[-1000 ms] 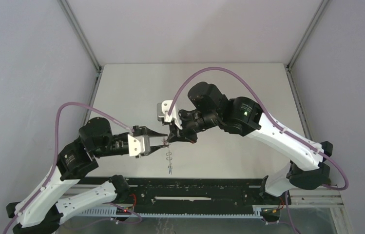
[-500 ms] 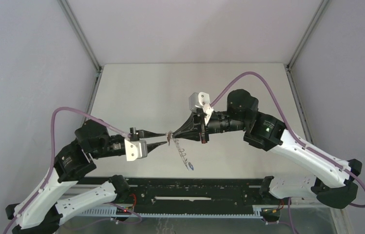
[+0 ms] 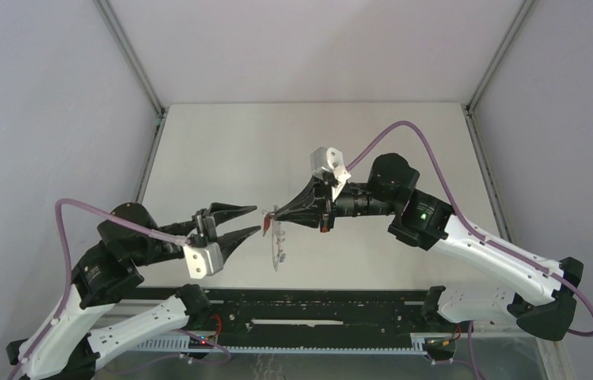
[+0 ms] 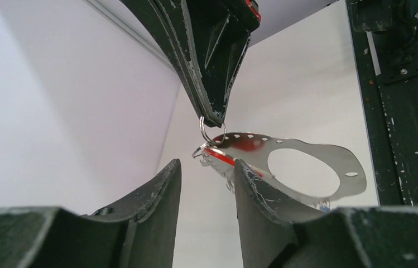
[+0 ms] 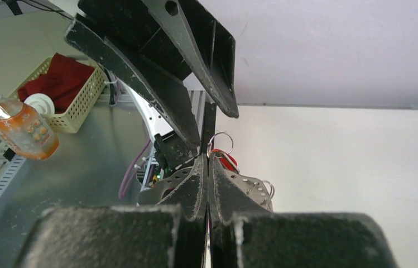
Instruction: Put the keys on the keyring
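Keyring (image 3: 279, 244) hangs mid-air over the tabletop (image 3: 222, 150), resting on nothing. Right hand (image 3: 275, 214) is pinched fully shut on the small loop (image 4: 201, 127) at the keyring's top edge. That leaves the keyring dangling free below the tips, where I can get at it from the side.

Red key (image 4: 220, 157) sits right at that loop, against the keyring. It looks threaded on or close to it, but I can't confirm from these views. Blue key is too small to pick out for sure.

Left hand (image 3: 259, 219) is open with a moderate gap and holds nothing. Its tips are just beside the loop and aimed at it, with one finger (image 4: 159, 190) on each side of the line to the red key. I read that as lined up to grip or nudge the key along the loop while the right hand steadies it.

Risk as I see it: the keyring hangs from a single pinch point and will swing easily, so the left hand should close slowly.
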